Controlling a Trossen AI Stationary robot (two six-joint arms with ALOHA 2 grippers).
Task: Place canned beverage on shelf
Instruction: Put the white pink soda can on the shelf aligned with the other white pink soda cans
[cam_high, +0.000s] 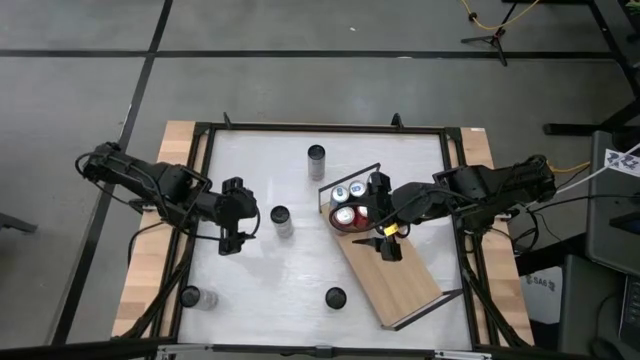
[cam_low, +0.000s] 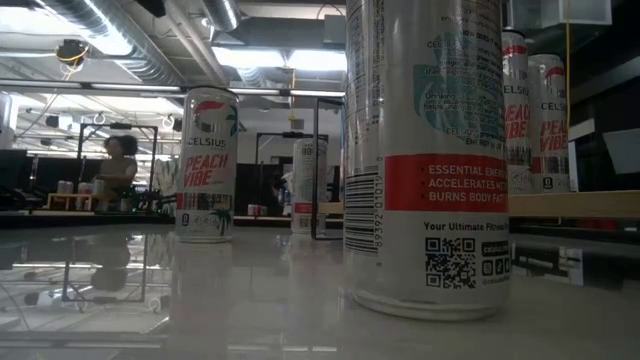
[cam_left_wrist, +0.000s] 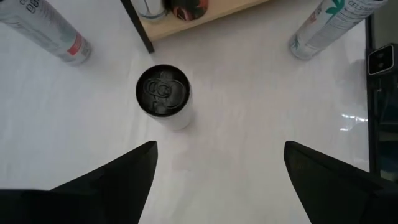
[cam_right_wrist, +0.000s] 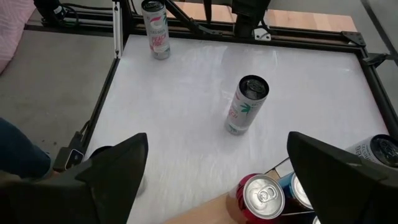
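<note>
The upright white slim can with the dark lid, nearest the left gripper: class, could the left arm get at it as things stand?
Probably yes. The left gripper is open, and the white slim can stands alone on bare white tabletop just ahead, nothing between.

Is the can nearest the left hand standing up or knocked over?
Standing up. The can shows its round dark top from above, and the left wrist view looks down on its lid, with the open left hand beside it.

Light-wood shelf angled, four cans aboard
</note>
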